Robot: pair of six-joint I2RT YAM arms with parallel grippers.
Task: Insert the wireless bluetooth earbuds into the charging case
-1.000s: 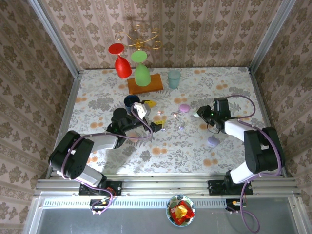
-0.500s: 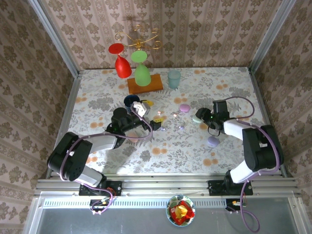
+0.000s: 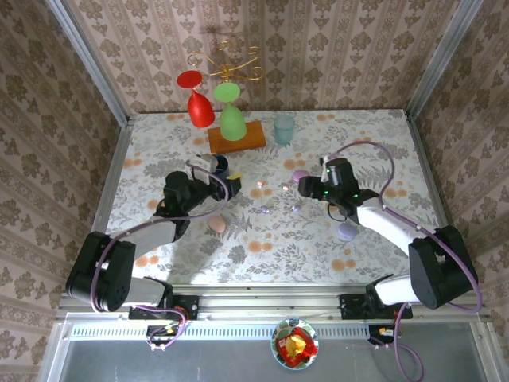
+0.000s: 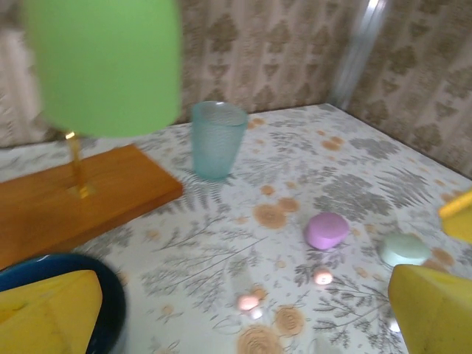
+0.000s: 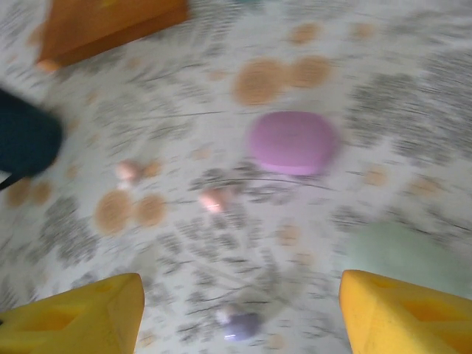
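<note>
The right pincer (image 5: pixel 241 284) hangs open and empty over the middle of the counter (image 3: pixel 366 135), its fingers either side of a lilac bud (image 5: pixel 242 324), probably lined up to pick it. A pink bud (image 5: pixel 214 198) lies just beyond. The purple case (image 5: pixel 291 142) sits farther off and the mint case (image 5: pixel 402 258) to the right. The left pincer (image 4: pixel 243 295), also wide open and empty, is moving by the blue bowl (image 4: pixel 110 310).

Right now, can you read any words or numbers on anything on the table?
None. No words, numbers or signs show: the purple case, the mint case, the teal cup and the wooden board look plain; the right wrist view is blurred.
</note>
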